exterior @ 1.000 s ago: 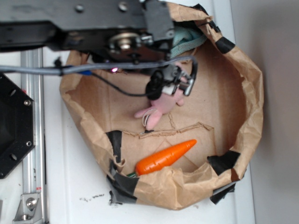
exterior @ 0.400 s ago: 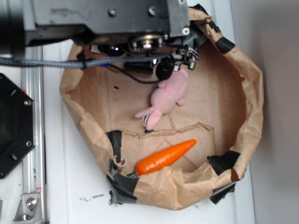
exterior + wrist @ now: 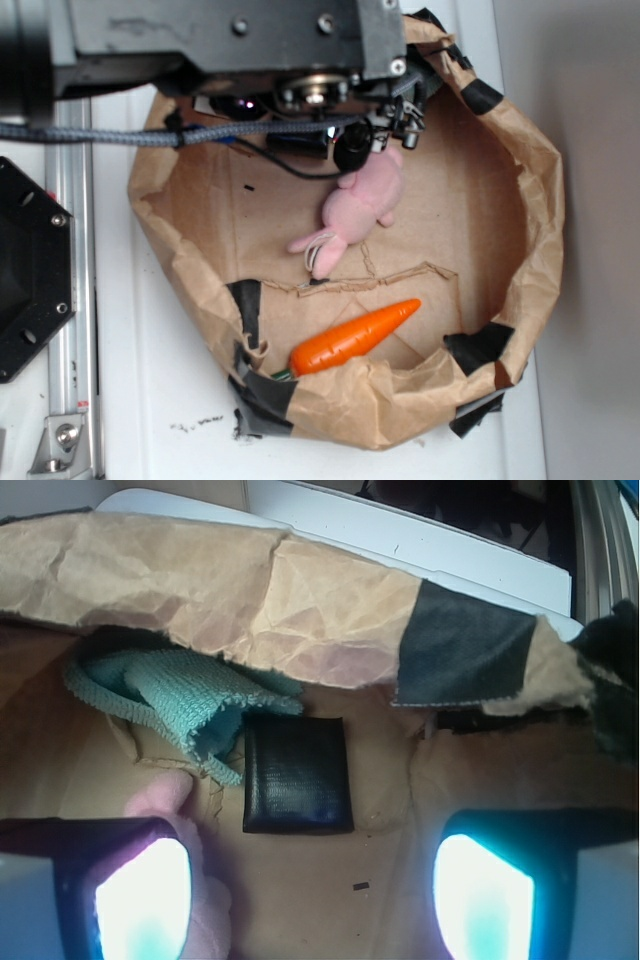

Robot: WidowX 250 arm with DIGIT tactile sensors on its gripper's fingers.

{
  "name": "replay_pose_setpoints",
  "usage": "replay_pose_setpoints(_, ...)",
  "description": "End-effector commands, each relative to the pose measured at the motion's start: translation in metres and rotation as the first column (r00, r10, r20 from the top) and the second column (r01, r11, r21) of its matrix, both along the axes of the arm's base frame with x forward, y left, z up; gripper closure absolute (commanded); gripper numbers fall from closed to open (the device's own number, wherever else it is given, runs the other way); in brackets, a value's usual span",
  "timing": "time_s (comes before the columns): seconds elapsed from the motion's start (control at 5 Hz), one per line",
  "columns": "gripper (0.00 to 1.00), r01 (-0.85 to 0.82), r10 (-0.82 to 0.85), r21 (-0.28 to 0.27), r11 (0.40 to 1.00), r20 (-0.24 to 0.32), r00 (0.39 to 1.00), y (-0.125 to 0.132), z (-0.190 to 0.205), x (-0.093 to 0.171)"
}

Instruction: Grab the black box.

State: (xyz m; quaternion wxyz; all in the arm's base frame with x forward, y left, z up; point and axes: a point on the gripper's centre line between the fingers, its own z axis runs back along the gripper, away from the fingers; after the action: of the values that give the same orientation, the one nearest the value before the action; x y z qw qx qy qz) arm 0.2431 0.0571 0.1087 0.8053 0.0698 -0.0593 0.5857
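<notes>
box (image 3: 297, 775): glossy black, fine grain pattern
cloth (image 3: 175, 698): teal, knitted weave
plush toy (image 3: 355, 210): pale pink
carrot (image 3: 355, 337): bright orange, green at the stem end
paper bag (image 3: 540, 200): tan brown, creased
tape strips (image 3: 480, 347): black
bench (image 3: 150, 380): white
hexagonal plate (image 3: 30, 270): black, silver screws
tool (image 3: 320, 880): black fingers with glowing cyan-white pads

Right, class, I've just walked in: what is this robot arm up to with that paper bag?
The arm reaches into an open paper bag. Its claw is open and holds nothing. In the wrist view the black box lies flat on the bag floor ahead of the claw, beside a teal cloth, so the box is not yet grabbed. A pink plush toy sits just below the claw, and a toy carrot lies nearer the bag's lower rim.
</notes>
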Motion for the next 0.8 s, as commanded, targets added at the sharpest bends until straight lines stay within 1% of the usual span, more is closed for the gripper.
replay_pose_setpoints(0.0,0.0,-0.033,0.034,-0.012,0.999,0.087,0.996,-0.02,-0.019,0.012)
replay_pose_setpoints(0.2,0.0,-0.021,0.024,-0.034,0.999,0.084,0.996,-0.032,-0.015,0.01)
replay_pose_setpoints(0.4,0.0,-0.049,0.05,-0.01,0.999,0.073,0.996,-0.018,-0.018,0.0)
replay_pose_setpoints(0.6,0.0,-0.085,0.083,0.016,0.996,0.076,0.994,0.008,-0.022,-0.013)
